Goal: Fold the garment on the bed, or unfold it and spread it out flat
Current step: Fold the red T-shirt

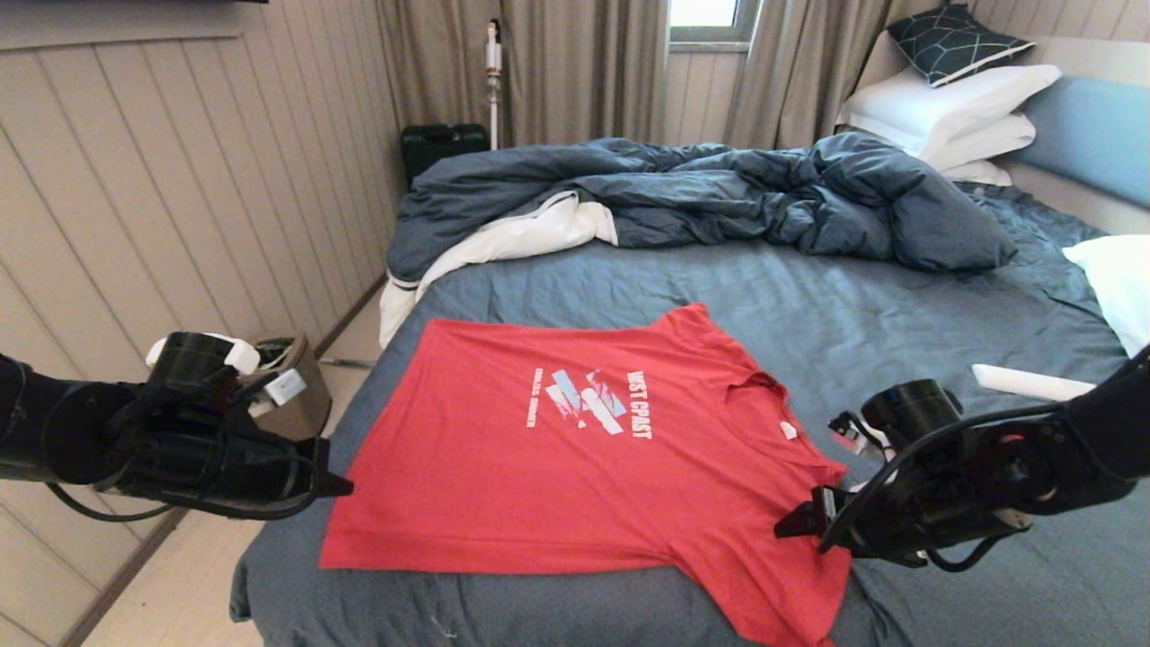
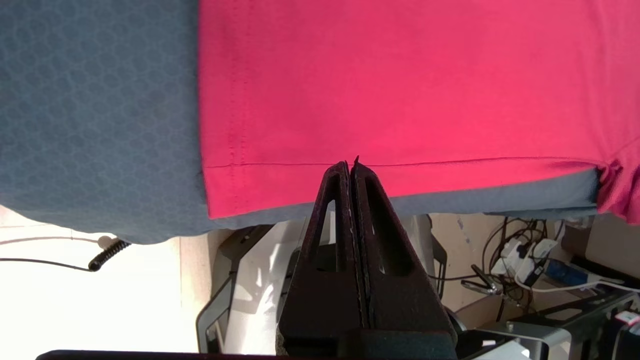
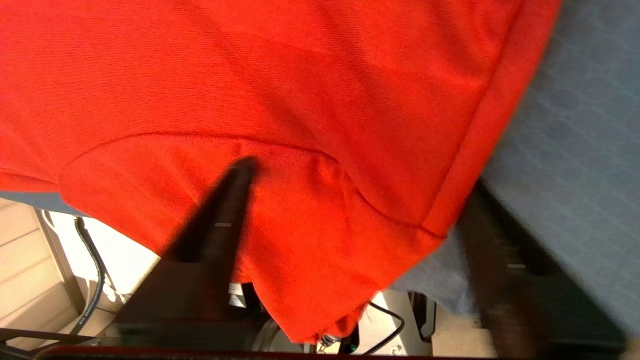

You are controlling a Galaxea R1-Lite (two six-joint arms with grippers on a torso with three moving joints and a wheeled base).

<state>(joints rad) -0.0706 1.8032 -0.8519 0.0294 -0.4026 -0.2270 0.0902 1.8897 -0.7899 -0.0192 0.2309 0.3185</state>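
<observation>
Head view has the red T-shirt lying spread out flat, print up, on the blue-grey sheet of the bed, with one sleeve hanging over the near edge. The left gripper hovers just off the shirt's hem corner, beside the bed edge, and in the left wrist view its fingers are pressed tight together with nothing between them, tips pointing right at the hem. The right gripper sits over the near sleeve on the other side, and the right wrist view shows it spread wide, one finger in front of the sleeve seam, the other out over the sheet. Beyond both grippers there's the rumpled dark blue duvet and white pillows.
</observation>
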